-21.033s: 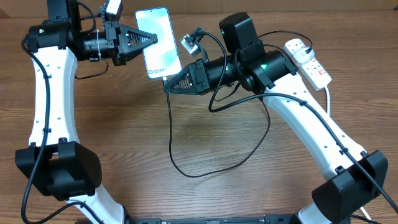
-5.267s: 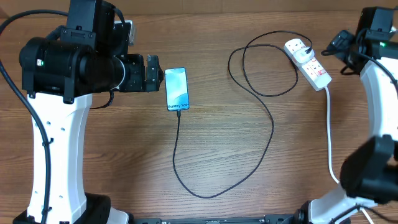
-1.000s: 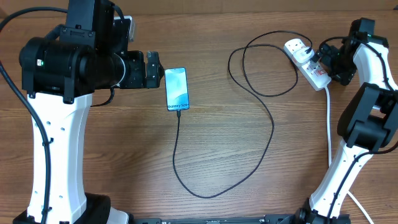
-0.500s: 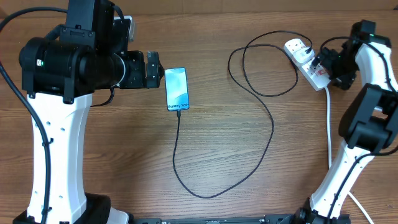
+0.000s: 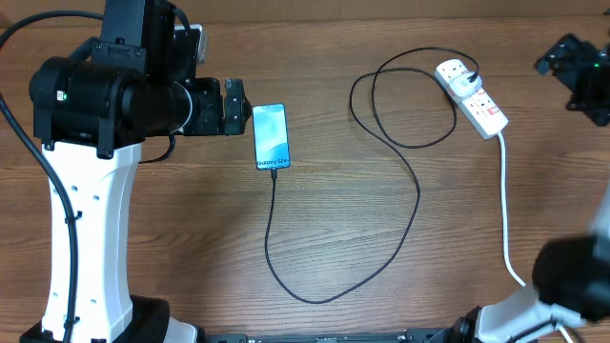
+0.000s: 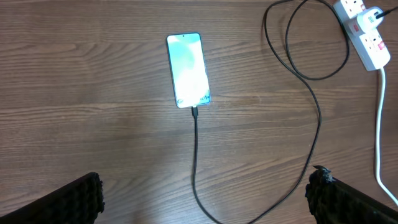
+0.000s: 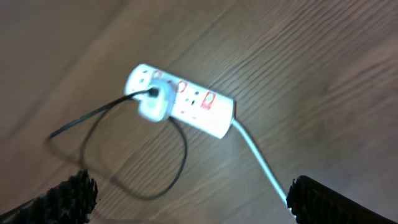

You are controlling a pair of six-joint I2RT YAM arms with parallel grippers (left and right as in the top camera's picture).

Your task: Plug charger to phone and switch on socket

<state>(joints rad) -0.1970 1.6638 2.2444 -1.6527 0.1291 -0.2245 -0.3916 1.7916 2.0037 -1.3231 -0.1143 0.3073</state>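
The phone [image 5: 270,136] [image 6: 188,70] lies flat on the wooden table, screen lit. The charger [image 5: 417,191] [image 6: 319,118], a thin black cable, has its tip at the phone's lower end and loops right to a white plug [image 5: 458,72] [image 7: 154,103] seated in the socket [image 5: 477,100] [image 6: 368,38] [image 7: 189,107]. My left gripper [image 5: 233,107] [image 6: 202,190] hangs open just left of the phone, high above the table. Well above and to the right of the socket, my right gripper [image 5: 572,69] [image 7: 196,196] is open and holds nothing.
The socket's thick white cord [image 5: 505,210] [image 6: 379,143] [image 7: 261,155] runs down the right side toward the front edge. The black cable's big loop [image 5: 315,286] covers the middle of the table. The left arm's white links [image 5: 86,219] stand at the left.
My right gripper has pulled away from the socket, up and to the right, and appears blurred. The left arm, phone and cable have also moved: the phone, held up earlier, now lies on the table.
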